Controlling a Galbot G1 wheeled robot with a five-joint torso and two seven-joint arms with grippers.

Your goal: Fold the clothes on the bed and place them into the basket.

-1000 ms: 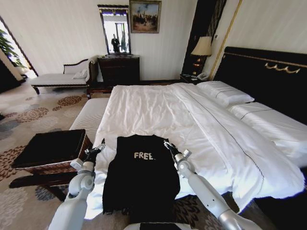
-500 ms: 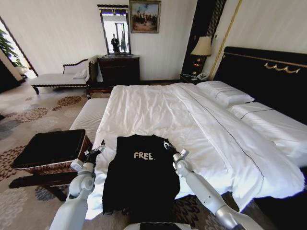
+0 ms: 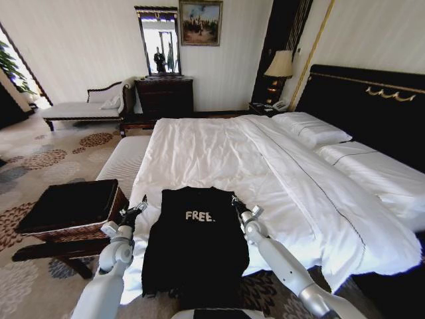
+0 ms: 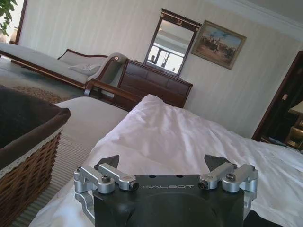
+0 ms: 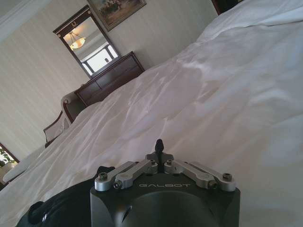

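Note:
The clothes are one black T-shirt [image 3: 199, 252] with white "FREE" lettering, lying flat over the foot end of the bed [image 3: 219, 146], its hem hanging off the edge. My left gripper [image 3: 137, 209] hovers just off the shirt's left shoulder, open, with bare duvet ahead of its fingertips [image 4: 111, 161]. At the shirt's right shoulder, my right gripper [image 3: 234, 200] is shut, fingers together with nothing seen between them [image 5: 159, 144]; black fabric [image 5: 61, 208] lies beside it. The brown wicker basket [image 3: 66, 232] with dark lining stands left of the bed's foot, its wall [image 4: 23, 175] close to my left gripper.
A pale striped bench [image 3: 123, 163] runs along the bed's left side beyond the basket. A dark dresser [image 3: 165, 96] with a mirror and a chaise longue [image 3: 80, 109] stand at the far wall. The black headboard [image 3: 372, 106] and pillows are at the right.
Both grippers have shifted slightly to the right beside the shirt's shoulders. The shirt lies as before.

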